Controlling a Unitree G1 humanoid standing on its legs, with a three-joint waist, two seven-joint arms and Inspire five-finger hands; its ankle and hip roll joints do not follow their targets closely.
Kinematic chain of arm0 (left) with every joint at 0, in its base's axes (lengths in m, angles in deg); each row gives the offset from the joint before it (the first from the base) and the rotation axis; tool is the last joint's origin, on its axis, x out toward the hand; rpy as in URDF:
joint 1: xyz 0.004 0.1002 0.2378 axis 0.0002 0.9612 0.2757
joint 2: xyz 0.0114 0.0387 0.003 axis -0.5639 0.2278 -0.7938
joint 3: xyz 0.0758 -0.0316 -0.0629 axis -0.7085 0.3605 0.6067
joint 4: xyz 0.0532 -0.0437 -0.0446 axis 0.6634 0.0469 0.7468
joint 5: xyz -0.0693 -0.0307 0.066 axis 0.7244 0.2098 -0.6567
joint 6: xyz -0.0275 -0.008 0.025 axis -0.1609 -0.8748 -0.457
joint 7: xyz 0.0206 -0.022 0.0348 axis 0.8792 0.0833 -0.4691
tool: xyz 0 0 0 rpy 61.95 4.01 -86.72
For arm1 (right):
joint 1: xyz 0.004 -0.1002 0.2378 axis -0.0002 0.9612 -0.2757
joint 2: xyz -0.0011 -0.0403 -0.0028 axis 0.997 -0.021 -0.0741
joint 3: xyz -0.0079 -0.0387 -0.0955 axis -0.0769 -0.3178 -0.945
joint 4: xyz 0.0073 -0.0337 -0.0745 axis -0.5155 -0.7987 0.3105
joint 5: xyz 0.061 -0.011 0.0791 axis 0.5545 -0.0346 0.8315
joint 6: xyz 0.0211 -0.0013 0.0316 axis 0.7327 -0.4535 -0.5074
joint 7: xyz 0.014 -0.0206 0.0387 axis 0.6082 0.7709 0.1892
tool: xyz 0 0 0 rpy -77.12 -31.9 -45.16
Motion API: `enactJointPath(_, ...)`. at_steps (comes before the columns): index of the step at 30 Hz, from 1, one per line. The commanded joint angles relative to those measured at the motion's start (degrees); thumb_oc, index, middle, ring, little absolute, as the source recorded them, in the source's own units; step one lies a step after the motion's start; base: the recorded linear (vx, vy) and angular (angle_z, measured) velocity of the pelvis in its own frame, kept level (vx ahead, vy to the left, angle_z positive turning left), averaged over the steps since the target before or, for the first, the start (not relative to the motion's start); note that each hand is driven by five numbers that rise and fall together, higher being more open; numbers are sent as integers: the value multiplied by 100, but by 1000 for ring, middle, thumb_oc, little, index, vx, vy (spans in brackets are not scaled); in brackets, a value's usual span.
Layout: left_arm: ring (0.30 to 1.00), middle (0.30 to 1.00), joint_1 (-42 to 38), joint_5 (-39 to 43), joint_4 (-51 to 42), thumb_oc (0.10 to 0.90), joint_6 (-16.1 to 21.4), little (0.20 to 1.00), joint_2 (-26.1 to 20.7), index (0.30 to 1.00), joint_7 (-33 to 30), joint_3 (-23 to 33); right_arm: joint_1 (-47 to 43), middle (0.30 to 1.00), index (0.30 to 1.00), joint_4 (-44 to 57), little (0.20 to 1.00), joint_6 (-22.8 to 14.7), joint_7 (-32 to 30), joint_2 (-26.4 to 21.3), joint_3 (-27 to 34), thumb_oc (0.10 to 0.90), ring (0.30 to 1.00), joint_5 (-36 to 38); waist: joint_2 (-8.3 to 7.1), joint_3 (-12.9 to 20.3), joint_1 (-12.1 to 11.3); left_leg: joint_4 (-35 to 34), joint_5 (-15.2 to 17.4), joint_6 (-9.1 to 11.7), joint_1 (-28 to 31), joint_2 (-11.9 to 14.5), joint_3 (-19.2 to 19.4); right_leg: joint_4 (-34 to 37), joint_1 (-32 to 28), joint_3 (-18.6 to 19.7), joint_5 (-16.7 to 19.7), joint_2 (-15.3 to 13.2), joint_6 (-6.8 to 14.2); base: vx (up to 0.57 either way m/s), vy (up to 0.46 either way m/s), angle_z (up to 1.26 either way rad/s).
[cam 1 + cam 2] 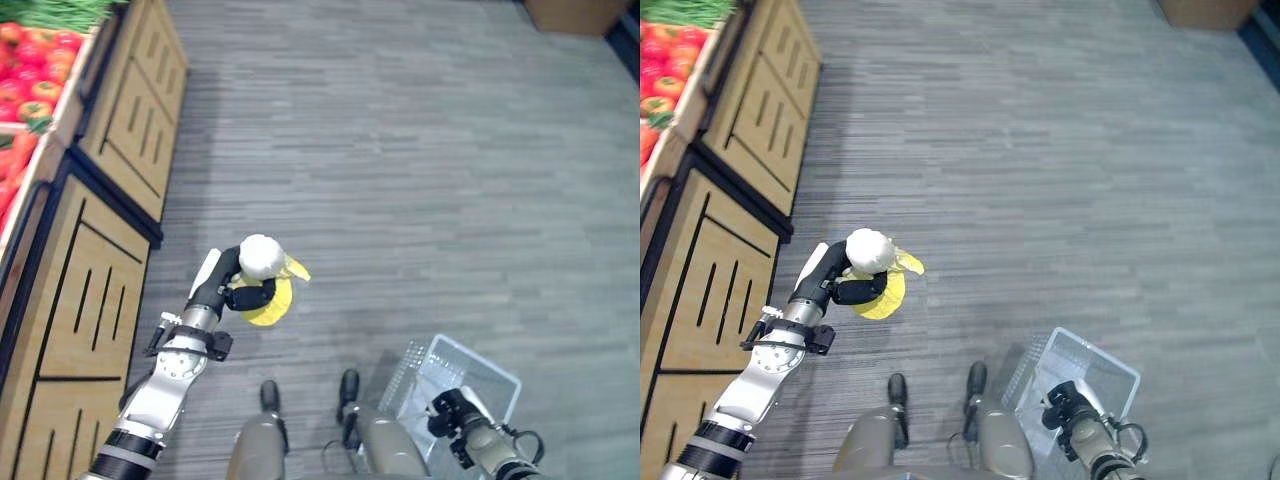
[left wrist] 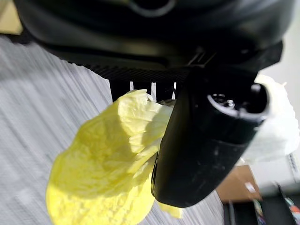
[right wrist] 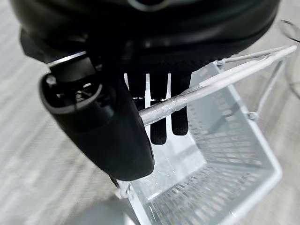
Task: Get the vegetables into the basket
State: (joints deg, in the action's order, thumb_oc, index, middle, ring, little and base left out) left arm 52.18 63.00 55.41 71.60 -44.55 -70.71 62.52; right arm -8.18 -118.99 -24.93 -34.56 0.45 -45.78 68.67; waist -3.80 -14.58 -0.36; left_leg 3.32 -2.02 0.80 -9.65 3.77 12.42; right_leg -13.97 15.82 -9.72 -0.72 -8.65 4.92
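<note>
A yellow leafy vegetable [image 1: 270, 300] is held up in the air by the left hand [image 1: 245, 280], whose fingers and black thumb are curled round it. In the left wrist view the crinkly yellow leaves [image 2: 108, 173] are seen pressed between the thumb and the fingers. The vegetable is kept above the grey floor [image 1: 420, 180], just beside the wooden stand [image 1: 90, 290] at the left edge of the floor. A white plastic basket [image 1: 470, 385] is carried low near the bottom right corner of the floor, well apart from the vegetable. Its handle [image 3: 187, 101] is gripped by the right hand [image 3: 117, 126], with the fingers hooked over the bar. The inside of the basket looks empty in the right wrist view, so it is judged that no vegetable has been dropped in yet. One vegetable has been picked up, and it has not yet been brought across to the basket and let go. More food is seen on top of the stand near the top left corner: red tomatoes [image 1: 30, 70] and some green vegetables [image 1: 60, 12], so more picking is likely left. Between the vegetable and the basket nothing is seen on the floor that blocks the way.
</note>
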Motion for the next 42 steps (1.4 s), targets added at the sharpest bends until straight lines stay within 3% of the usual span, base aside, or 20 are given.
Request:
enactJointPath(1, 300, 300, -148, -108, -913, 400, 541, 300, -401, 300, -242, 420, -248, 300, 300, 82, 300, -154, -96, 54, -189, 400, 300, 28, -265, 274, -259, -717, -348, 212, 132, -45, 70, 1117, -1045, 393, 1086, -659, 859, 15, 123, -9)
enactJointPath(9, 300, 300, -127, -309, -824, 400, 409, 300, -494, 300, -253, 459, -359, 300, 300, 226, 300, -123, -75, 140, -280, 400, 300, 63, -489, 201, -402, -778, -159, 103, 321, -131, 325, 1091, -934, 182, 1496, -772, 983, 25, 72, -10)
enactJointPath(15, 300, 300, -7, -595, -548, 400, 275, 300, -541, 300, -121, 365, -413, 300, 300, 497, 300, -91, -96, 57, -213, 400, 300, 58, -494, 237, -416, -777, -80, 75, 480, -168, 435, 1076, -958, 124, 1576, -833, 1008, 19, 32, -12)
enactJointPath(24, 300, 300, -235, -1496, 155, 400, 11, 300, -546, 300, -4, -59, -889, 300, 300, 1494, 300, 30, -161, -388, -189, 400, 300, -104, -241, 532, -430, -719, 11, 95, 761, -197, 430, 1203, -1241, -69, 1280, -972, 1008, 47, -7, -2)
enactJointPath(27, 300, 300, -728, -2211, 673, 400, -195, 300, -622, 300, 132, -419, -1387, 300, 300, 1801, 300, 107, -182, -584, -317, 400, 300, -239, -90, 652, -407, -652, 38, 134, 874, -138, 368, 1276, -1422, -114, 1024, -937, 977, 62, -47, 8)
enactJointPath(32, 300, 300, -1156, -2743, 828, 400, -317, 300, -684, 300, 147, -644, -1901, 300, 300, 2082, 300, 198, -164, -666, -492, 400, 300, -376, 62, 722, -425, -658, -2, 191, 897, -87, 300, 1381, -1529, -169, 855, -884, 920, 23, -47, 4)
enactJointPath(42, 300, 300, -1430, -3566, 709, 400, -434, 300, -708, 300, 453, -1054, -2871, 300, 300, 2085, 300, 361, -125, -325, -987, 400, 300, -621, 382, 705, -539, -769, -206, 324, 769, 50, 167, 1666, -1553, -231, 825, -730, 807, -17, -63, 6)
